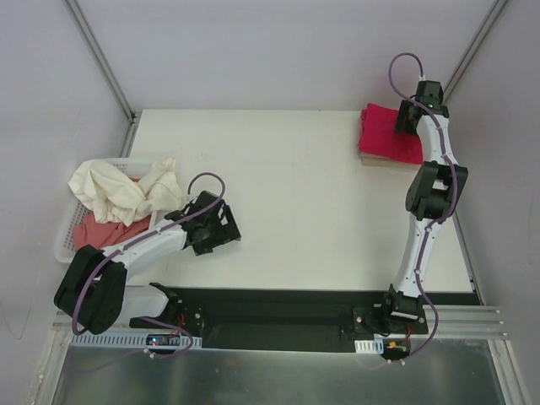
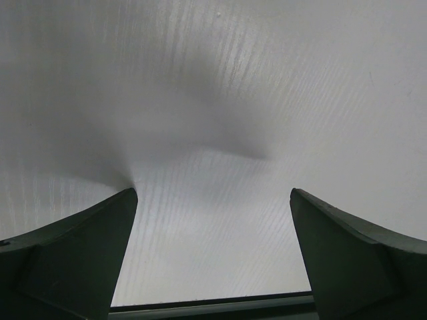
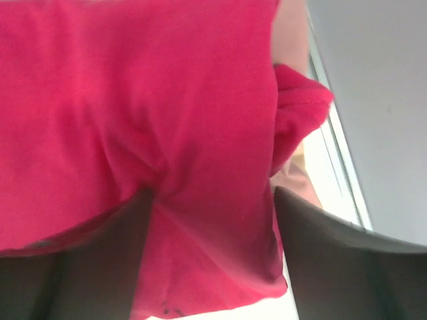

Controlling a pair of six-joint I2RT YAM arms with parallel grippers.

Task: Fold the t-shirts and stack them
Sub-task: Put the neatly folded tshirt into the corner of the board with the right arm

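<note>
As top view showed too, I saw right gripper [image 3: 210,193] splayed on one red t-shirt [image 3: 133,87] (wrist view) | left gripper [image 2: 212,193] agape

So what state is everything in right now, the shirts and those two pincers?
Red t-shirt: folded, top of the pile at far right.
Tan shirt: folded, under the red one.
Cream shirt: crumpled, in the basket.
Salmon-pink shirt: crumpled, beneath the cream one.
Left pincer: open, empty, over bare table.
Right pincer: open, on the red t-shirt.
</note>
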